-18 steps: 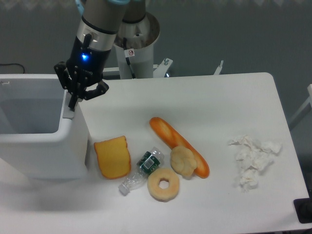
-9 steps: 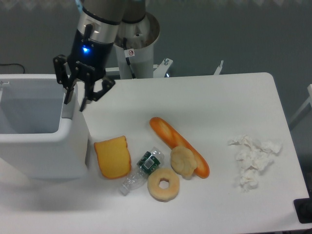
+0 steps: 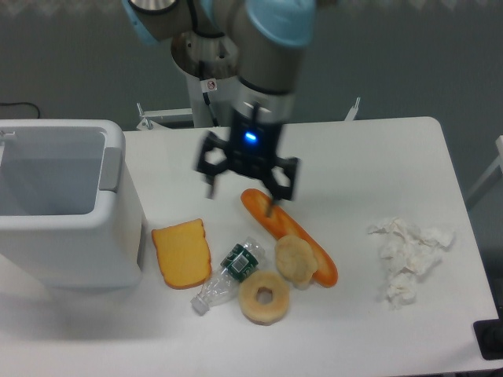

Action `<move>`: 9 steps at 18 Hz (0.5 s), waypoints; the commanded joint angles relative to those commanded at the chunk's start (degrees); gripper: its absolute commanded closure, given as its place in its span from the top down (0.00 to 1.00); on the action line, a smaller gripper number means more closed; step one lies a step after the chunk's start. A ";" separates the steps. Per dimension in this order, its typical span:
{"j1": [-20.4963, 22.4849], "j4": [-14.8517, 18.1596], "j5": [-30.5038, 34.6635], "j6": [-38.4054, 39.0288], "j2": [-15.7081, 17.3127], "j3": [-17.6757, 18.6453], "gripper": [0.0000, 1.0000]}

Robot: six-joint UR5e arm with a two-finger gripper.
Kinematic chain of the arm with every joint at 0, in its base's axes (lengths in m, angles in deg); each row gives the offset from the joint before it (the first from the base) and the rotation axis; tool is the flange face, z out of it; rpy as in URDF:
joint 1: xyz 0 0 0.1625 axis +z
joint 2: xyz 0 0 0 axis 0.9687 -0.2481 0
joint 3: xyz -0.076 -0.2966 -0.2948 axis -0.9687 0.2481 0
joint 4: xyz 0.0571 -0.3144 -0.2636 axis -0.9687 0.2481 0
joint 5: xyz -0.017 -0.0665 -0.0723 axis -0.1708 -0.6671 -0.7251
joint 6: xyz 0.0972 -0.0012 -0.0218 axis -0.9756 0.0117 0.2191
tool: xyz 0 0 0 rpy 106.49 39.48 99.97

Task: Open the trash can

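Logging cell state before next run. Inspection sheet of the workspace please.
Surface: white table, no spills seen.
Job's things: trash can at left edge, top open, interior visible; grey push tab on its right rim.
Clutter: bread slice, crushed plastic bottle, donut, baguette with a bun on it, crumpled tissue.
Grippers: pincer open, above the baguette's upper end, holding nothing.
Cables: dark cable behind the bin.
Surroundings: grey floor, robot pedestal.
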 joint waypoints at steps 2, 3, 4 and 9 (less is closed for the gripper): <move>2.03 -1.23 1.85 -5.54 -2.19 -1.13 1.00; 2.12 -1.50 2.81 -8.52 -3.77 -2.19 1.00; 2.04 -1.50 4.22 -11.34 -5.01 -3.16 1.00; 2.82 -1.85 9.85 -19.70 -9.58 -4.13 1.00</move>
